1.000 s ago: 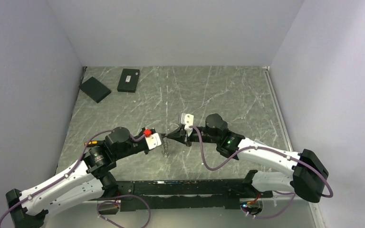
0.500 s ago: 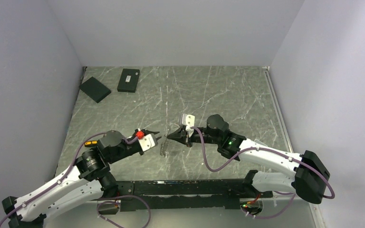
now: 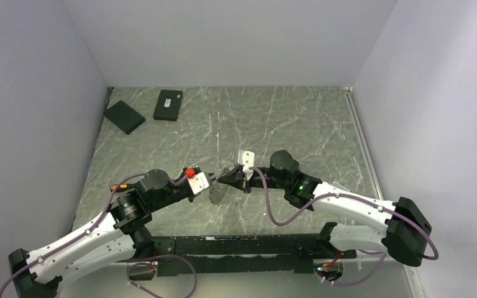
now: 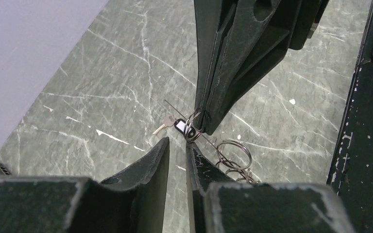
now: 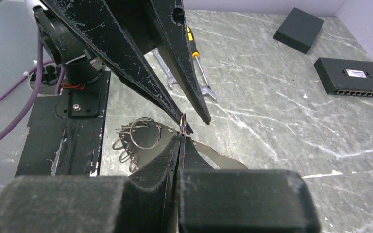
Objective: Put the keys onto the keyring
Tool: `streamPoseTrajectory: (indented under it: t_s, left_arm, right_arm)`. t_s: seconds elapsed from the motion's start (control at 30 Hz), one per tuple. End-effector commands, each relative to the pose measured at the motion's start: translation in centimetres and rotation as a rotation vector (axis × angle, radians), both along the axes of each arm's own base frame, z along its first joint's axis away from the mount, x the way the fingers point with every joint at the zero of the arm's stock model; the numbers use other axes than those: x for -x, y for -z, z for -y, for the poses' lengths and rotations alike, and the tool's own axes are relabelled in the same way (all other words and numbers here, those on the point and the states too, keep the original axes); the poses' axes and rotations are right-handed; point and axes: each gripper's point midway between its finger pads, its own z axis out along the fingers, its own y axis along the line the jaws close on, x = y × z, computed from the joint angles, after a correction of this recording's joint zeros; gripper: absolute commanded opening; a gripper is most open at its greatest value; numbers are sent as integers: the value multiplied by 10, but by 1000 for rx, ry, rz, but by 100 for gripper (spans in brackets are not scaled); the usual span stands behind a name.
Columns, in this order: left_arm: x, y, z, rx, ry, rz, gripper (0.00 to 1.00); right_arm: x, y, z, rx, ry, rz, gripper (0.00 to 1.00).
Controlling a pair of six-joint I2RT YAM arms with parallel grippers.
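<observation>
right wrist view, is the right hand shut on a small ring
Yes, the fingers of the right hand are pressed together, with the small ring pinched at their tips.

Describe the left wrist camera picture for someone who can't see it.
At the top, the right gripper is shut on a small ring on a thin metal plate. Below, the left gripper points at it, jaws slightly apart and empty. More wire rings hang from the plate above the green marbled table.
</observation>
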Motion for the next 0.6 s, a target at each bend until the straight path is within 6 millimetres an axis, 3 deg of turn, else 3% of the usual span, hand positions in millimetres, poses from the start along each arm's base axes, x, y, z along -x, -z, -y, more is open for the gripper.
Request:
streamPoseTrajectory:
  t_s: [0.0, 0.3, 0.57]
  left_arm:
    - [0, -20, 7, 77, 15, 33, 22]
    - [10, -22, 6, 63, 65, 24, 21]
    - [13, -21, 9, 64, 86, 16, 27]
  right_arm:
    - [5, -26, -4, -62, -31, 60, 0]
    - [0, -20, -6, -35, -9, 66, 0]
    - [-1, -18, -7, -21, -3, 63, 0]
